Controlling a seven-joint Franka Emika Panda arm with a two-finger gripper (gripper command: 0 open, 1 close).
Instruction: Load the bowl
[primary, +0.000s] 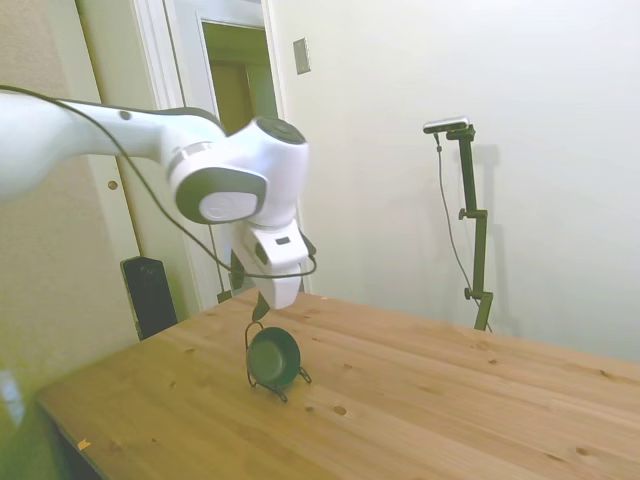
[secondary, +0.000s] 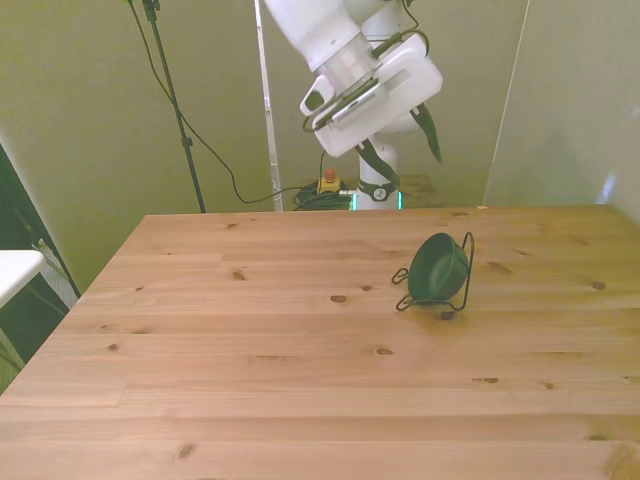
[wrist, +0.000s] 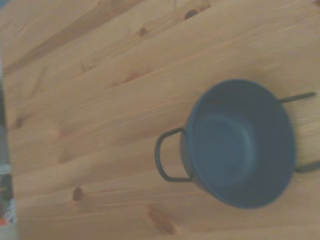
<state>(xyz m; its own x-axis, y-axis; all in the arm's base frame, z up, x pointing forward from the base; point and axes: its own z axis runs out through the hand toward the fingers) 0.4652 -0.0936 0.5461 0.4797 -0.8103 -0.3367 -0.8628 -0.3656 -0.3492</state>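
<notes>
Bowl (secondary: 438, 268) sits tilted on edge in wire rack (secondary: 462, 290) on worktop (secondary: 250, 350), front view's right; rack props it upright. Tool (primary: 262, 303) hangs above, grips nothing; open.

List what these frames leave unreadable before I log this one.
- Tool: side view, the arm's white wrist covers the fingers; front view, they read open.
- Bowl against wire rack: contact points hidden behind the bowl.
- Wrist view: blurred; rack cut off by the picture's edge.
</notes>
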